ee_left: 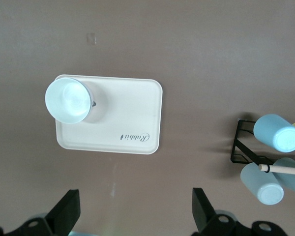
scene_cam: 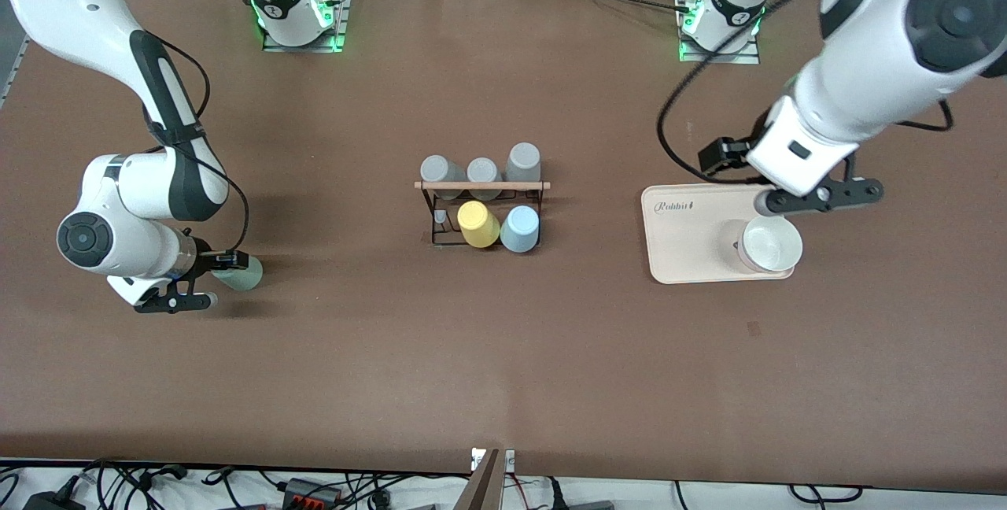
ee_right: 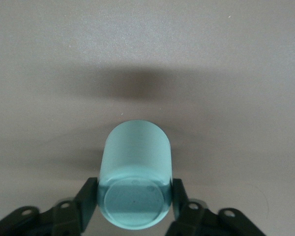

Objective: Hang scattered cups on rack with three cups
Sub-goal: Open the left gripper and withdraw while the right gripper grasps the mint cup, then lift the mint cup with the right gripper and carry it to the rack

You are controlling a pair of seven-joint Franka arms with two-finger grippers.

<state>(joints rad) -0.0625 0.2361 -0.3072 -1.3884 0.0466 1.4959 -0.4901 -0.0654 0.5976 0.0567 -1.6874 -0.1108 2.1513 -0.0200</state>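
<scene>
nearest the front camera, the right gripper (scene_cam: pixel 191 283) is clamped on the mint-green cup (scene_cam: pixel 240 274), upside down toward the right arm's end of the table (scene_cam: pixel 503 352). at mid-table the rack (scene_cam: pixel 481 203) carries the light blue cup (scene_cam: pixel 520 228), a yellow cup (scene_cam: pixel 478 224) and three grey cups (scene_cam: pixel 482 169). the left gripper (scene_cam: pixel 822 197), fingers apart, hovers over the tray (scene_cam: pixel 692 242) and its white cup (scene_cam: pixel 771 245).
</scene>
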